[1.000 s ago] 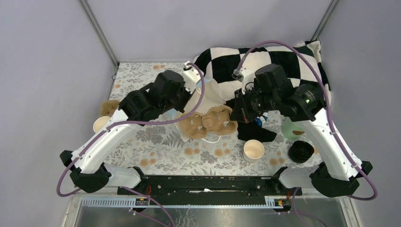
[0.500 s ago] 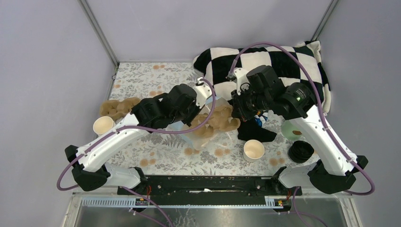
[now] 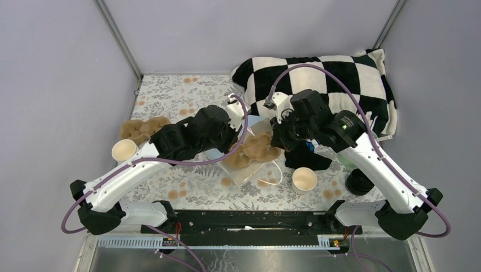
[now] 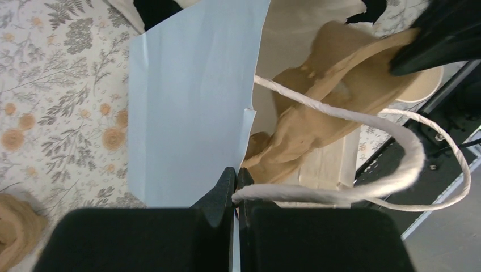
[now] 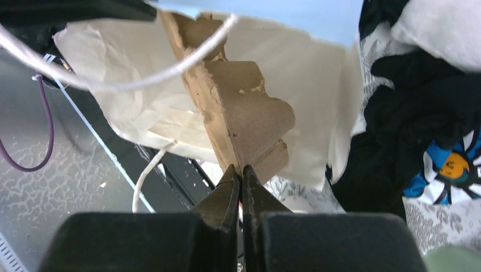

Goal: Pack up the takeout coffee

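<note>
Where the table (image 3: 187, 170) shows at all, it wears a floral cloth, grey leaves and orange blooms. I see plain lilac-grey walls (image 3: 57, 85) closing it in, with slim metal posts (image 3: 116, 37) at the back corners. A plump black-and-white checked pillow (image 3: 340, 73) lies at the far right.

At the middle, my left gripper (image 4: 236, 174) is clenched on the rim of a paper bag (image 4: 187, 102), smooth pale blue outside and cream inside. One twisted white cord handle (image 4: 317, 195) is pinched in the same grip. My right gripper (image 5: 239, 173) is clamped on the edge of a cup carrier (image 5: 244, 113), rough brown moulded pulp with scalloped pockets, which sits partly inside the bag's mouth.

The takeout coffee cup (image 3: 304, 179), tapered cream paper, lidless and upright, stands on the cloth near the front. It is just right of the bag and apart from both grippers. Just behind it lies a crumpled black cloth (image 3: 315, 161) with a blue patch. A stack of ribbed black lids (image 3: 361, 182) sits to the cup's right.

A mint-green cup (image 3: 344, 160) behind the lids is mostly hidden by my right arm. At the left edge stand another cream cup (image 3: 123, 150) and more brown carriers (image 3: 142, 127); I cannot tell whether that cup is single or nested. I cannot see the bag's bottom.
</note>
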